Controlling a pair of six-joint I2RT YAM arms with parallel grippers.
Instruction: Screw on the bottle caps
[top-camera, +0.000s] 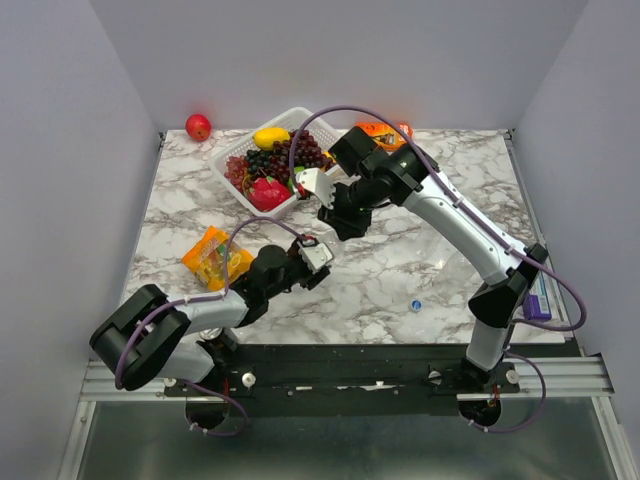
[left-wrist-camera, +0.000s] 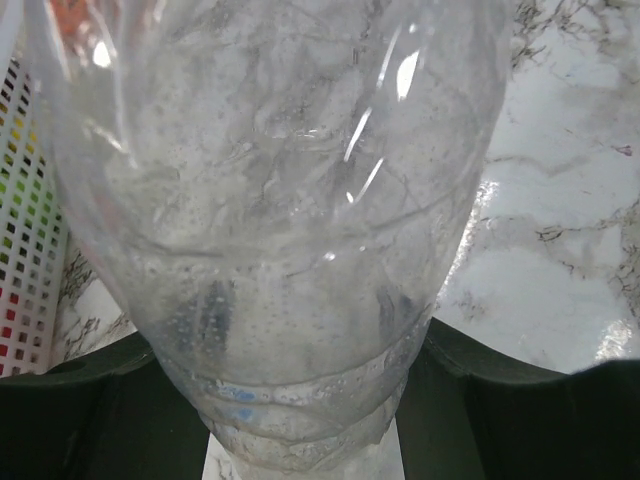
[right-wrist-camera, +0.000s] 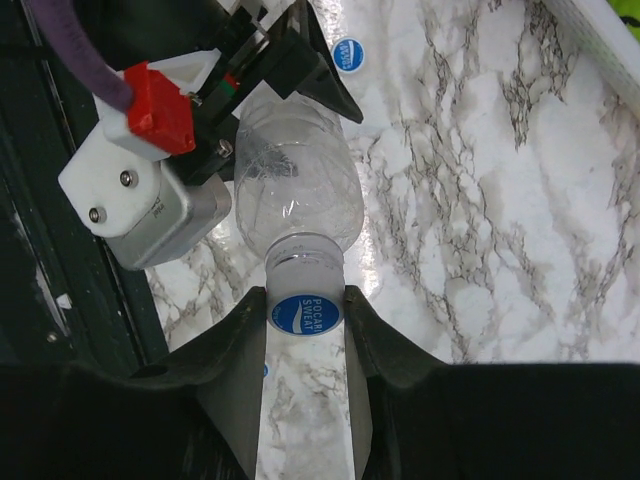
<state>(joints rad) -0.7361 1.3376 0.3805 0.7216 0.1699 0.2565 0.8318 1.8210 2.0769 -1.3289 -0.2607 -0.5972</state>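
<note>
A clear ribbed bottle (right-wrist-camera: 295, 185) is gripped round its body by my left gripper (left-wrist-camera: 305, 400), and it fills the left wrist view (left-wrist-camera: 280, 200). My right gripper (right-wrist-camera: 305, 315) is shut on a blue bottle cap (right-wrist-camera: 304, 312) with white lettering, which sits on the bottle's neck. In the top view the left gripper (top-camera: 318, 265) and right gripper (top-camera: 338, 222) meet at mid table. A second blue cap (right-wrist-camera: 347, 54) lies loose on the marble; it also shows in the top view (top-camera: 415, 304). The other bottles lie on the right of the table.
A white basket (top-camera: 232, 150) with grapes, a lemon and red fruit stands at the back left. A red apple (top-camera: 198, 126) lies beyond it. An orange snack bag (top-camera: 215, 257) lies left of the left arm. An orange packet (top-camera: 385, 130) lies at the back.
</note>
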